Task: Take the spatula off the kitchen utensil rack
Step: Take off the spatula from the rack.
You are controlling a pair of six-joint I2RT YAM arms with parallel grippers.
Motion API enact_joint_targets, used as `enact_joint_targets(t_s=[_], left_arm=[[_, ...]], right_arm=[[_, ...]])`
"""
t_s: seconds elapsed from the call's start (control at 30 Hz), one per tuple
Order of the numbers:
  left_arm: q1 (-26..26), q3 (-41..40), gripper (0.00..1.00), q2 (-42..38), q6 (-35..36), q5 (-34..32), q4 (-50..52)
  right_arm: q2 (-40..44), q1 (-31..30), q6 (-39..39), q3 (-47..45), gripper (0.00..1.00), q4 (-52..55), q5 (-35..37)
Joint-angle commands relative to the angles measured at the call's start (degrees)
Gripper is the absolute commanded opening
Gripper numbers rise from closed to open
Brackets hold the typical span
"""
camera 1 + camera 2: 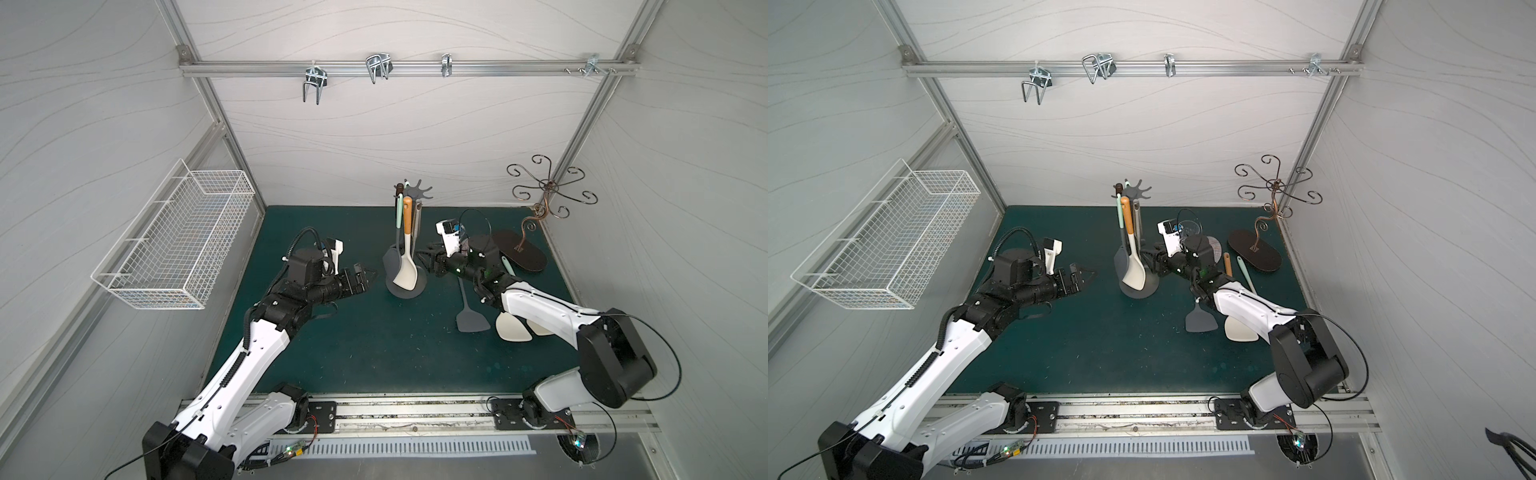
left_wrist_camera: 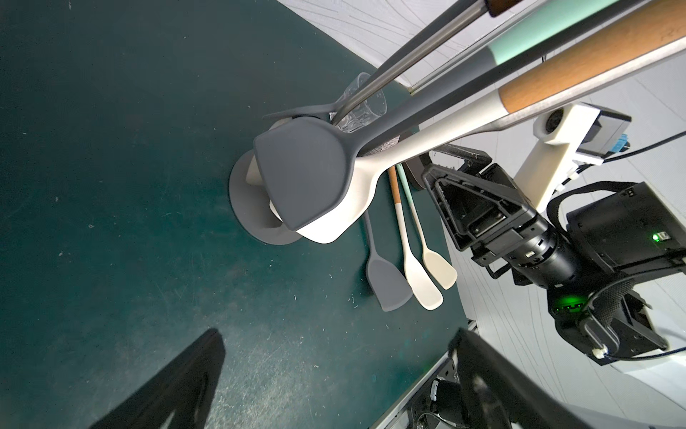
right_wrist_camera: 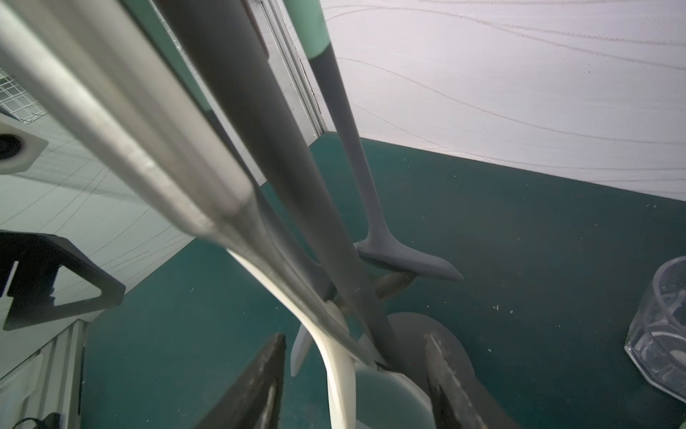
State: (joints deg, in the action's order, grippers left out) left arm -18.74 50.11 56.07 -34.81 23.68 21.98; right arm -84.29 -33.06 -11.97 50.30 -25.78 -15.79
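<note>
Your left gripper [image 1: 368, 275] hovers just left of the kitchen utensil rack [image 1: 395, 291], jaws spread wide and holding nothing. The white spatula [image 1: 405, 272] hangs from the rack's crown beside a grey spatula [image 1: 390, 259], its blade low over the round base. Your right gripper [image 1: 427, 262] is at the rack's right side, jaws partly spread. They straddle the white spatula's neck and the pole, and neither finger visibly presses on them. A white wire basket [image 1: 174, 237] hangs on the left wall, and a hook rail [image 1: 415, 68] crosses the back wall. On the green mat [image 1: 353, 353], right of the rack, lie a grey turner [image 1: 471, 320] and two cream spatulas [image 2: 423, 286]. A bronze stand [image 1: 524, 254] fills the far right corner.
</note>
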Motion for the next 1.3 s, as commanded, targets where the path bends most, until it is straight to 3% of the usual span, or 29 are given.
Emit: enact_joint_targets(t_s=[0.0, 0.37, 0.7, 0.97, 1.27], left_arm=[[0.37, 1.87, 1.0, -0.16, -0.74, 0.91, -2.7], [0.37, 1.22, 1.0, 0.48, -0.88, 1.58, -3.08], [0.37, 0.72, 1.0, -0.19, -0.88, 1.44, -2.61], [0.37, 0.59, 1.0, -0.18, -0.88, 1.62, -2.62], [0.37, 0.52, 1.0, -0.61, -0.79, 1.81, -2.38]], right_arm=[[-0.82, -0.68, 1.07, 1.03, 0.6, -3.9, 1.09], [-2.23, -1.7, 1.77, 1.18, 0.59, -5.02, 3.64], [-3.93, -2.62, 2.11, 2.32, 0.5, -4.7, 7.55], [-4.08, -4.52, 3.35, 2.69, 0.5, -4.89, 11.37], [-3.45, -6.81, 5.11, 2.37, 0.37, -4.42, 14.54]])
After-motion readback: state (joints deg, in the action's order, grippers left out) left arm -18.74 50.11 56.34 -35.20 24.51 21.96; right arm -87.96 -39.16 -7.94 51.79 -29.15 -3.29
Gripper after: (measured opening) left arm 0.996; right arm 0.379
